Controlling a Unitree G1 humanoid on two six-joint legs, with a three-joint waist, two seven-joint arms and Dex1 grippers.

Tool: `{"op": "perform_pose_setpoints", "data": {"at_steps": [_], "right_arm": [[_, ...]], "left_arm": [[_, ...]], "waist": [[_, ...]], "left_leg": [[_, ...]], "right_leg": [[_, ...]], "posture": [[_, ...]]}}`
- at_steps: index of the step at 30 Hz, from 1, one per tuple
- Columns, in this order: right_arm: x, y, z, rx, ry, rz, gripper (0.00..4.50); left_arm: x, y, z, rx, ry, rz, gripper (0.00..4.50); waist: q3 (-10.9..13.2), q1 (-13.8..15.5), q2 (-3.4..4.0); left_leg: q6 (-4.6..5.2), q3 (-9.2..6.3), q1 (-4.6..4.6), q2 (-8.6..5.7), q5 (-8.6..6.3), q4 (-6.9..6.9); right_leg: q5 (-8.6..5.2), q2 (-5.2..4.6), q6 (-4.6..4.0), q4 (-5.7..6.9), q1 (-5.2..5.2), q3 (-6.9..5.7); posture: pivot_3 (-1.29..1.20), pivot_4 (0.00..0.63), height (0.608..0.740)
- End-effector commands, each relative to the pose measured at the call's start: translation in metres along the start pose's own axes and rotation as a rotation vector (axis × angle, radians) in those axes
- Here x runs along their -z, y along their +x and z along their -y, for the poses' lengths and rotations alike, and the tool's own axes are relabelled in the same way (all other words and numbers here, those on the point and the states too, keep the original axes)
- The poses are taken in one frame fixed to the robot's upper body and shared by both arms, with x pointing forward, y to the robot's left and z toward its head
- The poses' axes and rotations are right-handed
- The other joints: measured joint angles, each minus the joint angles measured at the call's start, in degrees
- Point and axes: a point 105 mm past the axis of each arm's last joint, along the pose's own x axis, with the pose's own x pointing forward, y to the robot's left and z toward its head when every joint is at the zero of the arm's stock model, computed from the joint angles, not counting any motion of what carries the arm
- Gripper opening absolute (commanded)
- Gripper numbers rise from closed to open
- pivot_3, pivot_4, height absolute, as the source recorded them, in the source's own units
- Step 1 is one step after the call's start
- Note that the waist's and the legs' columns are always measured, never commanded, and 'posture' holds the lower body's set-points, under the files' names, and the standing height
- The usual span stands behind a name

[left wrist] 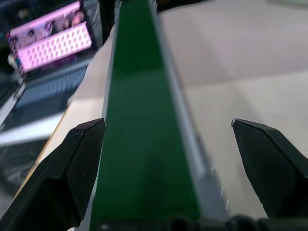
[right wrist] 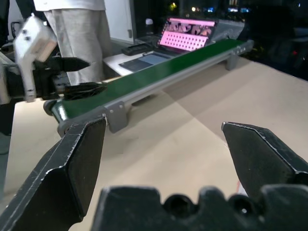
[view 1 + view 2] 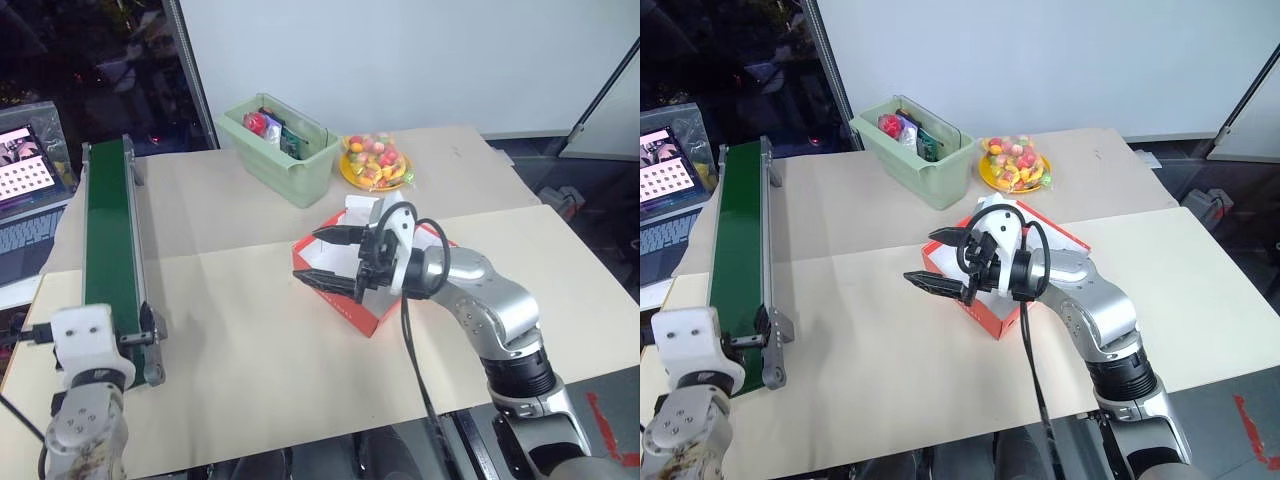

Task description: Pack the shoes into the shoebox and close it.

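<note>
The red-orange shoebox [image 3: 376, 318] sits mid-table with a bit of its white inside [image 3: 358, 213] showing; my right arm covers most of it. No shoes are in sight. My right gripper [image 3: 305, 256] hangs level over the box's left side, pointing left, and stands open with nothing between its black fingers [image 2: 77, 159]. My left gripper [image 1: 168, 122] is open and empty at the near end of the green conveyor belt [image 1: 144, 144]. The right wrist view catches that left gripper [image 2: 96, 74] from across the table.
A long green conveyor [image 3: 108, 240] runs along the table's left side, with a laptop [image 3: 25, 190] beyond it. At the back stand a light green bin [image 3: 285, 150] of items and a yellow plate [image 3: 375, 162] of colourful sweets. A person [image 2: 72, 24] stands behind the conveyor.
</note>
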Motion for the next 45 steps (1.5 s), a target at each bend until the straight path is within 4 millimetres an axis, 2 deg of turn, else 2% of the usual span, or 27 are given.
{"op": "perform_pose_setpoints", "data": {"at_steps": [1, 6, 8, 16, 18, 22, 35, 45], "right_arm": [[0.0, -0.007, 0.005, 0.039, -0.009, 0.023, 4.49], [0.017, -0.02, 0.01, 0.118, 0.04, -0.013, 4.49], [0.017, -0.025, 0.013, 0.147, 0.051, -0.013, 4.49], [0.023, -0.041, 0.024, 0.223, 0.082, -0.004, 4.49], [0.026, -0.046, 0.019, 0.197, 0.061, 0.001, 4.49], [0.039, -0.053, 0.007, 0.123, 0.012, -0.063, 4.49], [0.047, -0.053, 0.011, 0.174, 0.02, -0.085, 4.49], [0.036, -0.048, 0.015, 0.224, 0.008, -0.054, 4.49]], "left_arm": [[-0.013, -0.004, 0.009, -0.007, -0.028, 0.077, 4.5], [-0.001, -0.005, 0.019, -0.024, -0.082, 0.052, 4.5], [0.002, -0.003, 0.021, -0.025, -0.084, 0.051, 4.5], [0.006, 0.01, 0.022, -0.026, -0.111, 0.056, 4.5], [0.005, 0.018, 0.026, -0.013, -0.127, 0.064, 4.5], [0.0, 0.023, 0.032, 0.008, -0.138, 0.087, 4.5], [0.005, 0.018, 0.027, -0.028, -0.123, 0.063, 4.5], [0.023, 0.023, 0.017, -0.062, -0.135, 0.003, 4.5]], "waist": [[0.0, 0.14, -0.01], [0.01, 0.56, -0.03], [0.02, 0.74, -0.04], [0.02, 0.86, -0.05], [0.02, 1.09, -0.05], [0.03, 1.03, -0.07], [0.04, 0.98, -0.09], [0.04, 0.91, -0.09]], "left_leg": [[0.0, 0.01, 0.0, 0.0, 0.0, 0.0], [-0.01, 0.02, -0.04, 0.01, -0.01, -0.02], [-0.01, 0.03, -0.04, 0.02, -0.01, -0.01], [-0.01, 0.04, -0.06, 0.01, -0.02, -0.01], [-0.01, 0.04, -0.06, 0.01, -0.01, 0.0], [-0.01, 0.06, -0.07, -0.03, -0.01, 0.02], [-0.01, 0.06, -0.07, 0.02, -0.01, 0.01], [-0.01, 0.07, -0.06, 0.03, -0.01, 0.01]], "right_leg": [[0.01, -0.01, -0.02, 0.0, 0.0, 0.01], [0.19, 0.01, -0.32, -0.03, -0.04, 0.01], [-0.01, 0.02, -0.01, -0.06, 0.0, 0.01], [-0.02, 0.02, -0.02, -0.07, -0.01, 0.01], [-0.01, 0.02, -0.03, -0.06, -0.01, 0.0], [-0.02, -0.02, 0.0, -0.11, 0.03, 0.0], [0.03, 0.0, -0.09, -0.2, 0.06, 0.0], [-0.02, 0.02, 0.0, -0.21, 0.06, 0.01]], "posture": [[0.0, 0.15, 0.74], [0.0, 0.15, 0.74], [0.0, 0.15, 0.74], [0.0, 0.15, 0.74], [0.0, 0.15, 0.74], [0.0, 0.15, 0.74], [0.0, 0.15, 0.74], [0.0, 0.15, 0.74]]}}
